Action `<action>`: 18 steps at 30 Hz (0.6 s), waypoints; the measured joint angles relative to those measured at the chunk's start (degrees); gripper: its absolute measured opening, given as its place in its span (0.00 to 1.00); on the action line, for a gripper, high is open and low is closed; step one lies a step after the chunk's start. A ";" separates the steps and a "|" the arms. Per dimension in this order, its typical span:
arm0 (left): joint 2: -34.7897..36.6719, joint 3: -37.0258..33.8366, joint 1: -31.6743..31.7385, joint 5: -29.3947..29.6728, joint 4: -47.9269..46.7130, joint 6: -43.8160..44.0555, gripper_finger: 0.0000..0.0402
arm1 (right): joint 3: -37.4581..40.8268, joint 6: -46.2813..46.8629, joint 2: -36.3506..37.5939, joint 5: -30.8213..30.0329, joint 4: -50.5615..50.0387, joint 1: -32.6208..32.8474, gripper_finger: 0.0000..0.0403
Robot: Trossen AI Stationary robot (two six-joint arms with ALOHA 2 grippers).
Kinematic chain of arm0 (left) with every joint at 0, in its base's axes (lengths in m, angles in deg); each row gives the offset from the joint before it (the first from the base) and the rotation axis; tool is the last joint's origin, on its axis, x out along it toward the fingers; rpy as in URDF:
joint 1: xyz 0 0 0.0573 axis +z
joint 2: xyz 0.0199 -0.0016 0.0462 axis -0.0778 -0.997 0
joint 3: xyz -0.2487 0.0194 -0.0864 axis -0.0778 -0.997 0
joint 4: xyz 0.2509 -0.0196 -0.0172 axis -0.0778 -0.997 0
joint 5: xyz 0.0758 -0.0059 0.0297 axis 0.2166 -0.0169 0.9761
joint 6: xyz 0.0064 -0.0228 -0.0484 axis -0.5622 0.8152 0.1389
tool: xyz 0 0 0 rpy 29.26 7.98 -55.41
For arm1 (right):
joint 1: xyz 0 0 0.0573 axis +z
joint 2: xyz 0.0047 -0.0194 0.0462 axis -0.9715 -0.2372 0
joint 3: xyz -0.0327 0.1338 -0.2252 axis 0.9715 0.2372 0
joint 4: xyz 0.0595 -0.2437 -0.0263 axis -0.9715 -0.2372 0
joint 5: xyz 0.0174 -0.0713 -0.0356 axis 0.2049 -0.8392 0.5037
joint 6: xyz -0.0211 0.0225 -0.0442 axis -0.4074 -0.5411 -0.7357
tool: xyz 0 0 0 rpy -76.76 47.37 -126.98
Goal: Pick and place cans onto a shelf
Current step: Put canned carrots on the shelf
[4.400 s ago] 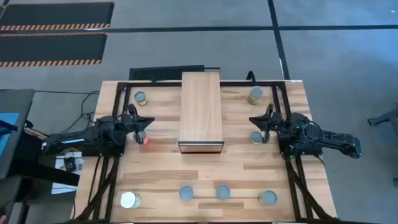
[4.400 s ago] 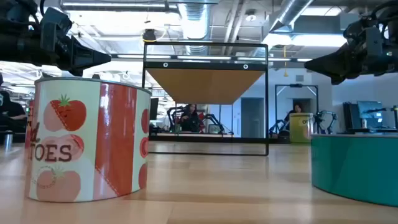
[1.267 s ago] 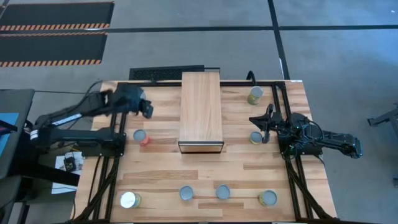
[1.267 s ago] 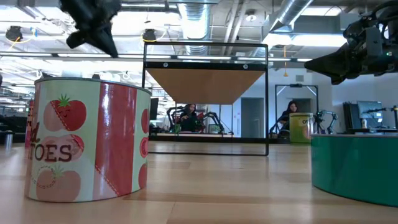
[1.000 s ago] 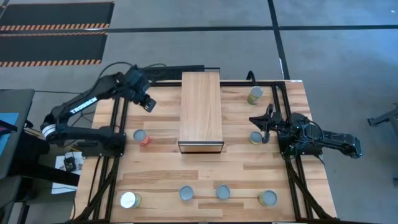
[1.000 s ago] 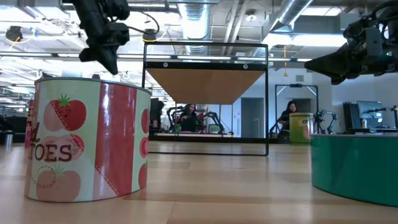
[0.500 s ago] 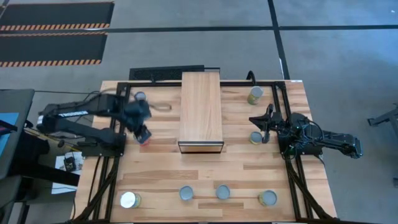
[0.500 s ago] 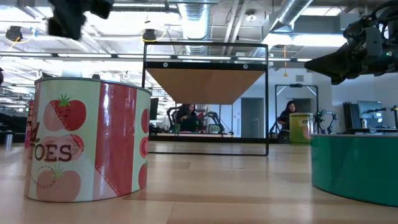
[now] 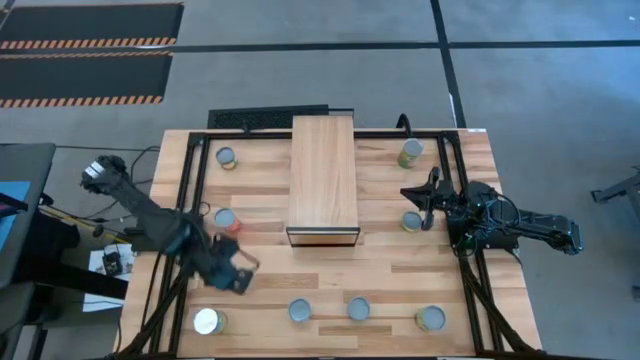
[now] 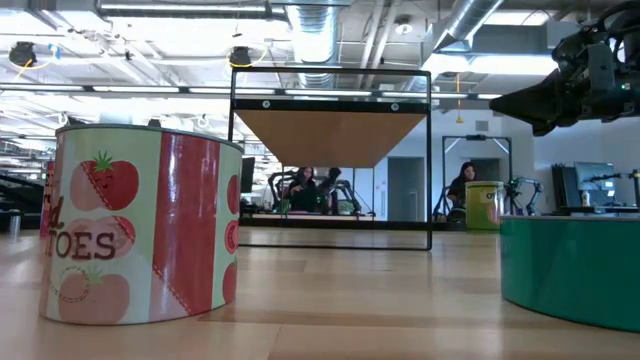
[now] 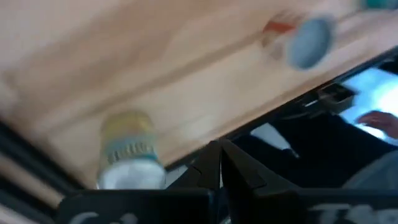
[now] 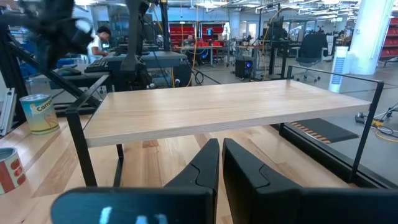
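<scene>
The light-wood shelf (image 9: 323,180) stands at the table's middle, far side. Eight cans stand on their bases on the slatted tabletop: two at the left (image 9: 225,157) (image 9: 225,220), two at the right (image 9: 410,152) (image 9: 411,221), and several along the near edge, among them a white-topped one (image 9: 207,321). My left gripper (image 9: 234,275) is shut and empty, in the air over the near left part of the table; its wrist view (image 11: 219,163) shows a yellow-labelled can (image 11: 130,152) below. My right gripper (image 9: 425,195) is slightly open and empty, right of the shelf (image 12: 217,106).
A black frame (image 9: 190,200) runs along the table's sides and far edge. In the low view a tomato can (image 10: 140,235) and a green can (image 10: 570,265) stand close to the camera. People sit in the room behind (image 10: 300,190).
My left gripper has swung from the table's far left, beside the far left can, toward the near edge, passing over the red-labelled can, and has left the low view. It stays shut. No can has moved.
</scene>
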 joint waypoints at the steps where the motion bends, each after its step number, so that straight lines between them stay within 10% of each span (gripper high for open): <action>1: -1.39 -0.01 -1.26 -0.81 0.19 2.75 0.00 | -0.01 0.01 0.00 0.00 -0.01 0.00 0.12; 18: -10.61 -0.02 -5.81 -6.70 3.38 19.80 0.30 | -0.02 0.00 0.00 0.00 0.00 0.00 0.12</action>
